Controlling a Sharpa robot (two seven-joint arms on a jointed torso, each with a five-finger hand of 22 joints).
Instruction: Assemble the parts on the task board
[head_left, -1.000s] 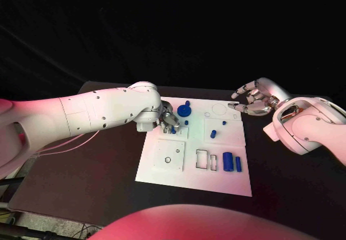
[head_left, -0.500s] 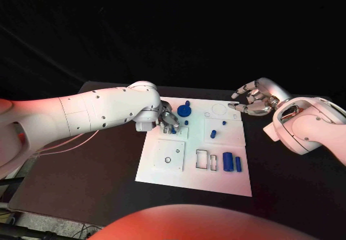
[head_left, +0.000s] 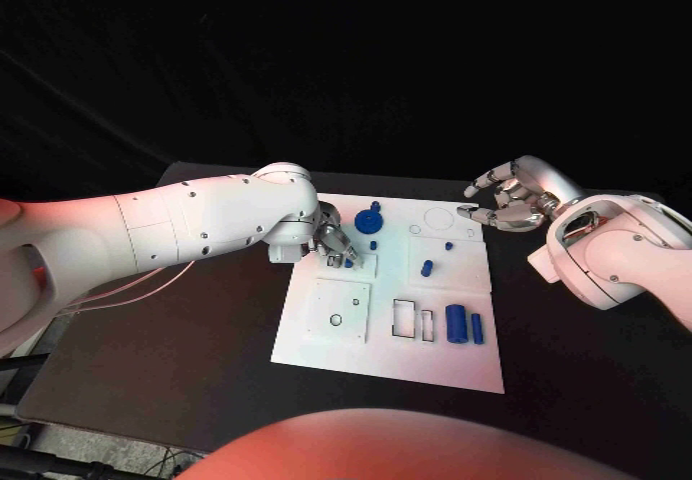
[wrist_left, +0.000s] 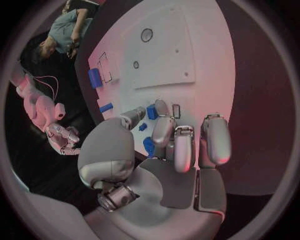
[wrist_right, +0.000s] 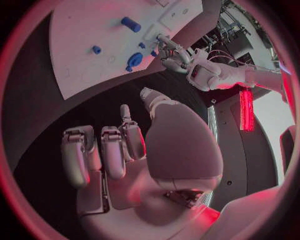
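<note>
Black table (head_left: 188, 340) bears the task board (head_left: 433, 365); left hand (head_left: 335, 243) fingers hold nothing, right hand (head_left: 508, 200) curled empty.

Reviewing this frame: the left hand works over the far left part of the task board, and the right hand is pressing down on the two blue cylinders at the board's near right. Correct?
Not quite. The left hand is over the task board, but the right hand holds nothing, beyond the board's far right corner. The two blue cylinders lie untouched, as the head view shows.

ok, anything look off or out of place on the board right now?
Nothing stands out. The task board lies flat on the table. The two blue pieces lie side by side near its right edge. The left hand hovers empty over the board; the right hand hovers off the board, holding nothing.
</note>
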